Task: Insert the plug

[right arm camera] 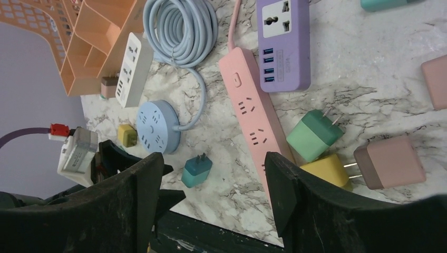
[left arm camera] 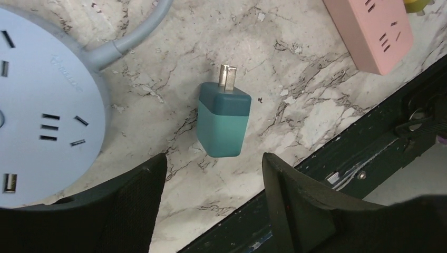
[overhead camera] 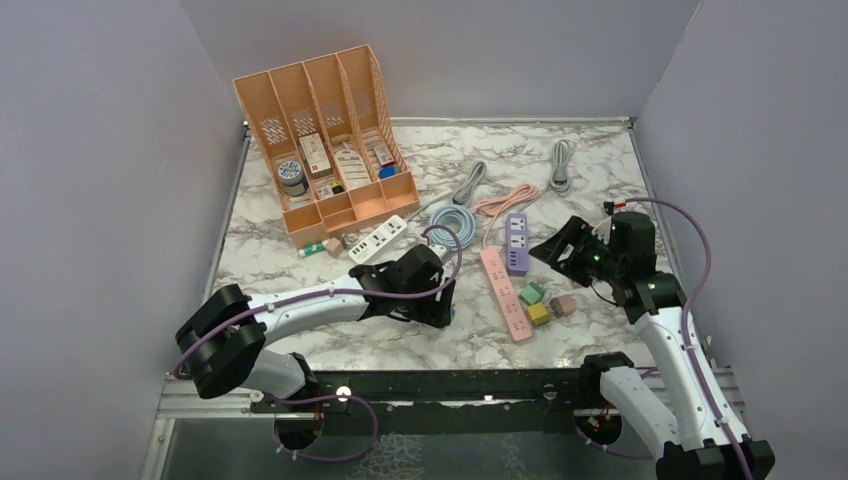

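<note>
A teal two-prong plug (left arm camera: 223, 122) stands upright on the marble table, prongs pointing up. My left gripper (left arm camera: 213, 174) is open and empty, its fingers (left arm camera: 295, 190) just short of the plug's base on either side. A round light-blue socket hub (left arm camera: 42, 105) lies to the plug's left. The end of a pink power strip (left arm camera: 377, 31) lies to its upper right. My right gripper (right arm camera: 213, 184) is open and empty, held above the table to the right. Its view shows the teal plug (right arm camera: 196, 170), the hub (right arm camera: 157, 125) and the pink strip (right arm camera: 253, 121).
A purple power strip (right arm camera: 283, 45), a white strip (right arm camera: 133, 68), green (right arm camera: 313, 137), yellow (right arm camera: 327, 171) and pink (right arm camera: 390, 162) plugs and a coiled blue cable (right arm camera: 179, 26) lie around. An orange organizer (overhead camera: 325, 130) stands at the back left. The table's black front edge (left arm camera: 337, 158) is close to the teal plug.
</note>
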`<action>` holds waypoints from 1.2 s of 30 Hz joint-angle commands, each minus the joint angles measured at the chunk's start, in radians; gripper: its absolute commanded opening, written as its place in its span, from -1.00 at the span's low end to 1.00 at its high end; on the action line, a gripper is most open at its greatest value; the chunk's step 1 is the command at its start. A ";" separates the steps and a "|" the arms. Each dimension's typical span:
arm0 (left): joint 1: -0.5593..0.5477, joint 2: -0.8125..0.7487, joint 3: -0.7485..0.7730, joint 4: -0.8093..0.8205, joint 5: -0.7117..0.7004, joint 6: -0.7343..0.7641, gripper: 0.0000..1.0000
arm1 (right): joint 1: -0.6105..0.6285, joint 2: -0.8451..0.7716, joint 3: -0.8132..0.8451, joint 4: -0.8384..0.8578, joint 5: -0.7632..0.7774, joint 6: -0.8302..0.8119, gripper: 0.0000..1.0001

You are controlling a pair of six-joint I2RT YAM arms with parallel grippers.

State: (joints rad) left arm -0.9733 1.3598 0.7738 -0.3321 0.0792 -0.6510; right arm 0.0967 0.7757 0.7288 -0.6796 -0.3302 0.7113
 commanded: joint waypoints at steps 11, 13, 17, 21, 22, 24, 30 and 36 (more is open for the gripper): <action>-0.037 0.138 0.070 0.053 -0.056 0.033 -0.03 | -0.005 -0.035 -0.028 -0.009 0.019 0.004 0.38; -0.038 0.148 0.077 0.054 -0.077 0.025 -0.09 | -0.005 -0.043 -0.034 -0.013 0.018 0.003 0.38; -0.038 0.152 0.093 0.052 -0.089 0.036 -0.44 | -0.005 -0.054 -0.049 -0.015 0.004 0.005 0.38; -0.039 0.093 0.090 0.057 -0.112 0.046 -0.85 | -0.005 -0.068 -0.065 0.011 -0.052 0.001 0.38; -0.037 0.067 0.092 0.059 -0.119 0.047 -0.87 | -0.005 -0.074 -0.073 0.030 -0.083 -0.003 0.38; -0.038 0.009 0.104 0.066 -0.133 0.051 -0.89 | -0.005 -0.088 -0.091 0.095 -0.165 -0.007 0.38; -0.037 -0.165 0.192 0.155 -0.187 -0.033 -0.90 | -0.005 -0.137 -0.148 0.450 -0.461 0.161 0.48; -0.036 -0.288 0.205 0.397 -0.246 -0.205 -0.90 | -0.005 -0.164 -0.169 0.842 -0.545 0.419 0.70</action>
State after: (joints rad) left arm -1.0058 1.1458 0.9733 -0.1505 -0.0895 -0.7116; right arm 0.0963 0.6312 0.5602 -0.2016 -0.7467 0.9295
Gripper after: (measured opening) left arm 0.293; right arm 0.823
